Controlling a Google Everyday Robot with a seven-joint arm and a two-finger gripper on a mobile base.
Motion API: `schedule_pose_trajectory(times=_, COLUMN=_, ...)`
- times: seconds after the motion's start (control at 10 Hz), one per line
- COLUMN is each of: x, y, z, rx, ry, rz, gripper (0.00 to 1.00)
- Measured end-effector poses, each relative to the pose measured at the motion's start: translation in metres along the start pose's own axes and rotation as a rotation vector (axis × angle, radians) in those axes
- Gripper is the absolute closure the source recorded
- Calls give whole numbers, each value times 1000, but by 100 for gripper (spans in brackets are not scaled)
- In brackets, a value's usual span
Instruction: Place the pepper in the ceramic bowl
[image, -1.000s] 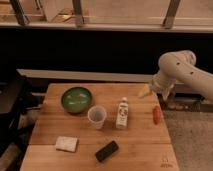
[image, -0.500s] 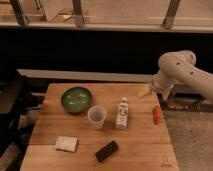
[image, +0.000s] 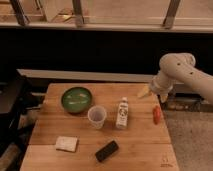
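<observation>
At the front of the bench lie a dark flat block, lower centre, and a pale sponge-like block to its left. Farther back, a clear cup stands mid-frame with a white bottle lying on its side just to its right. The pepper lies near the bench's right edge, apart from the bottle. The bowl sits behind and left of the cup, close to it, so bottle and cup are between pepper and bowl. Beyond the pepper, the gripper hangs over the bench's back right corner, clear of the pepper; it is spread open.
</observation>
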Motion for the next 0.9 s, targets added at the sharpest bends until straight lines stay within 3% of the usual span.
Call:
schedule_pose_trajectory(times=0.2, x=-2, y=-12, z=18, rx=-3, ry=39, rz=27, gripper=20)
schedule_pose_trajectory(times=0.6, x=-16, y=-47, z=54, rx=50, ry=101, rz=58, gripper=20)
schedule_pose_trajectory(times=0.9, x=-26, y=-52, z=65, rx=14, ry=91, rz=25, gripper=20)
